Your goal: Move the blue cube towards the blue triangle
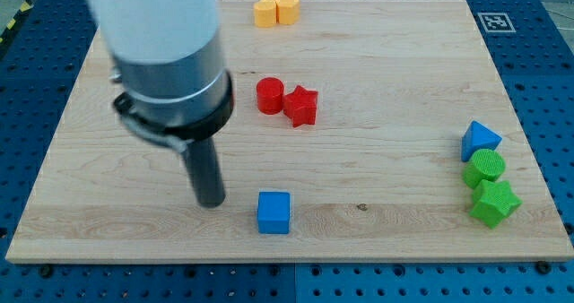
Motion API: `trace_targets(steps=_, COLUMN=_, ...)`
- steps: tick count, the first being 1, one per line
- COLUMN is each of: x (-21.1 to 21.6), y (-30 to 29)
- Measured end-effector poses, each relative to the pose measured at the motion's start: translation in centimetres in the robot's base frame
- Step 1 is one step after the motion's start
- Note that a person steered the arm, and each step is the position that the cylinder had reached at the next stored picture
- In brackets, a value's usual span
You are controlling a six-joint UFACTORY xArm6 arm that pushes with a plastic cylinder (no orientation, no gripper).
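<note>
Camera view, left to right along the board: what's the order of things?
My tip → blue cube → red star → blue triangle. Yellow pair, red cylinder and green pair overlap neighbours in x, so left out.

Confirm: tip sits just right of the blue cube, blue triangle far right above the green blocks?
Not quite. The camera view shows my tip just left of the blue cube, not right. The blue triangle is at far right, above the green blocks.

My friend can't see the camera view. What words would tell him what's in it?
My tip sits just left of the blue cube on a wooden board. The blue triangle waits far right, above two green blocks; red and yellow pairs sit higher.
</note>
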State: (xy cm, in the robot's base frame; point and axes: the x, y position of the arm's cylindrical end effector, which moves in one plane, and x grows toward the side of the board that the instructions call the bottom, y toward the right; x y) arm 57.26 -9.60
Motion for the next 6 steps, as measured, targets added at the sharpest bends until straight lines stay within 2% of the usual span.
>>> trace_targets(steps=1, x=3.3, y=2.5)
trace_targets(steps=2, x=3.2, y=5.9)
trace_targets(steps=4, x=-1.4, y=6.4)
trace_targets(steps=5, x=-1.5, y=8.6)
trace_targets(steps=6, x=1.1, y=9.1)
